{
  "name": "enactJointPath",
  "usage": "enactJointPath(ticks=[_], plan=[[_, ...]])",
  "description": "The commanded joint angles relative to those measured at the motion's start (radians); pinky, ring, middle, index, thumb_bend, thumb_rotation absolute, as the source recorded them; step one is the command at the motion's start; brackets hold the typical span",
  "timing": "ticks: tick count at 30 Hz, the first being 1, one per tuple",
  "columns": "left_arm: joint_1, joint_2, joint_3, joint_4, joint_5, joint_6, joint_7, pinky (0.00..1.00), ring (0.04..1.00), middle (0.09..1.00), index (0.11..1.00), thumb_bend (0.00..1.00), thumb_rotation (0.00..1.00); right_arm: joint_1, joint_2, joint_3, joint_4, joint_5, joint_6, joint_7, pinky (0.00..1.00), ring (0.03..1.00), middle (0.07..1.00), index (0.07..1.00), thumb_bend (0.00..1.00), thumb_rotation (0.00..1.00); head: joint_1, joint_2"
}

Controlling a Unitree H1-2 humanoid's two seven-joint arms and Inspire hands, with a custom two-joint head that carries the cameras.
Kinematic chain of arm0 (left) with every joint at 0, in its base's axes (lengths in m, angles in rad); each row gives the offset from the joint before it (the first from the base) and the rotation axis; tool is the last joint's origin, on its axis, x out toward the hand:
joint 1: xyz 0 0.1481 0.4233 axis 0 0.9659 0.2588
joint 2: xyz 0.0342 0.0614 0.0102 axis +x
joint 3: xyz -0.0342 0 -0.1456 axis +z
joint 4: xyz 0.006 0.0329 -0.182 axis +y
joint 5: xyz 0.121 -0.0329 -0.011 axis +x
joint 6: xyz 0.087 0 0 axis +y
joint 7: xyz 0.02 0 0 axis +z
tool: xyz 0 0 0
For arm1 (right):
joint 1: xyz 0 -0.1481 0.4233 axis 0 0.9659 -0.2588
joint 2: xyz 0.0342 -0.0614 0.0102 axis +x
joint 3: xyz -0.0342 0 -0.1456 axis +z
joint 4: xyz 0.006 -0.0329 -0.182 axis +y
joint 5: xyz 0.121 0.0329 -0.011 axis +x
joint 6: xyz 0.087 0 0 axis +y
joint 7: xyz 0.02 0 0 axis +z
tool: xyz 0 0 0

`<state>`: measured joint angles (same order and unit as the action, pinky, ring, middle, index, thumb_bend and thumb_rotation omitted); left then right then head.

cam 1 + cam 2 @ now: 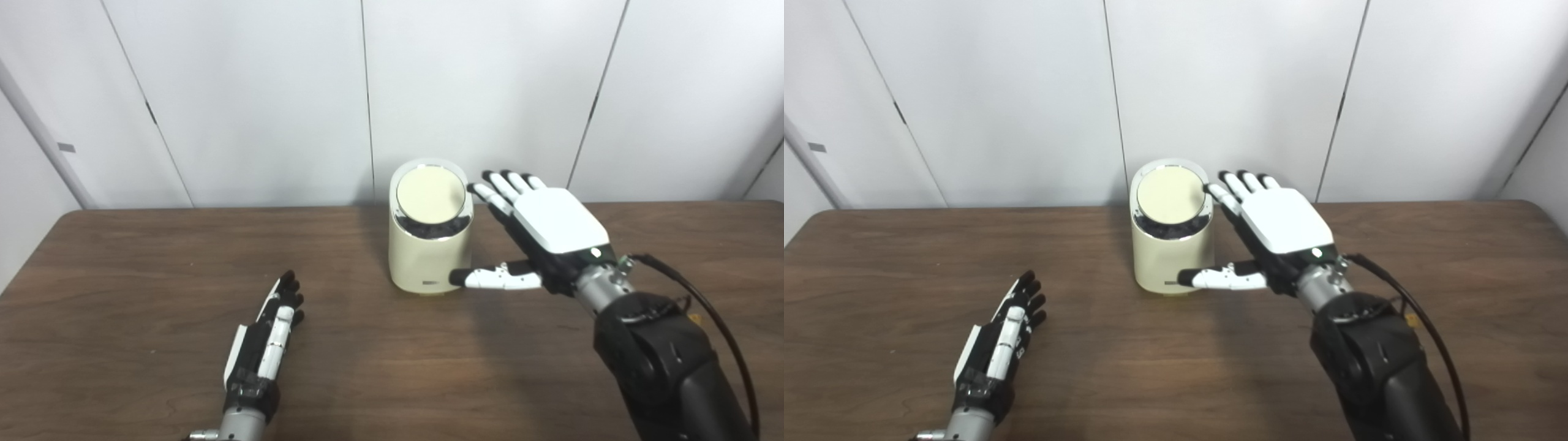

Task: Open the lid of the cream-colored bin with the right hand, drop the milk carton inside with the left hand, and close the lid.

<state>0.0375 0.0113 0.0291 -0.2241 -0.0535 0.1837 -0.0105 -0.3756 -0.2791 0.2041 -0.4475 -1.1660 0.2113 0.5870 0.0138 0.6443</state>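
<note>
**Ana:** Nearest to us, at about seven o'clock, the left hand [264,343] lies low over the table [122,275] on its edge, fingers straight and close together, holding nothing. And no milk carton anywhere in either view, so it has nothing to drop yet.

**Ben:** Right, so the step in hand looks like the lid. At four o'clock the right hand [539,236] comes in, fingers close together and empty, palm facing the cream-colored bin [430,257]. Its thumb [490,278] reaches toward the bin's lower wall at the base.

**Ana:** Touching?

**Ben:** The tip looks to be just against it, though from this angle I can't swear there's no gap. Further back, at about two o'clock, the fingertips [1220,191] sit right beside the chrome rim.

**Ana:** And the lid [430,195] itself?

**Ben:** Tilted toward us, with a dark gap under its near edge; whether that's ajar or just its shape, hard to say. My advice: come at the rim from the three o'clock side, press or lift lightly, and keep the thumb from shoving the base, because that light bin could slide toward nine o'clock.
</note>
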Motion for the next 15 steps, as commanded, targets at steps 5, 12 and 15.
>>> enactJointPath(ticks=[5, 12, 15], plan=[[0.000, 0.026, 0.008, -0.033, -0.008, -0.003, -0.013, 0.96, 0.961, 0.973, 1.000, 0.56, 0.85, 0.063, 0.008, -0.110, -0.055, 0.136, 0.066, -0.007, 0.94, 1.000, 0.999, 0.956, 0.60, 0.96, -0.006, 0.001], [0.023, 0.054, 0.027, -0.052, -0.038, -0.009, -0.034, 0.97, 0.969, 0.980, 1.000, 0.58, 0.83, 0.179, 0.061, -0.265, -0.010, 0.439, 0.100, -0.121, 0.92, 0.995, 0.981, 0.955, 0.56, 0.92, -0.004, 0.001], [0.039, 0.069, 0.030, -0.066, -0.041, -0.021, -0.050, 0.97, 0.964, 0.976, 1.000, 0.58, 0.83, 0.217, 0.061, -0.283, 0.013, 0.487, 0.114, -0.151, 0.89, 0.982, 0.981, 0.965, 0.55, 0.97, -0.004, 0.000]])
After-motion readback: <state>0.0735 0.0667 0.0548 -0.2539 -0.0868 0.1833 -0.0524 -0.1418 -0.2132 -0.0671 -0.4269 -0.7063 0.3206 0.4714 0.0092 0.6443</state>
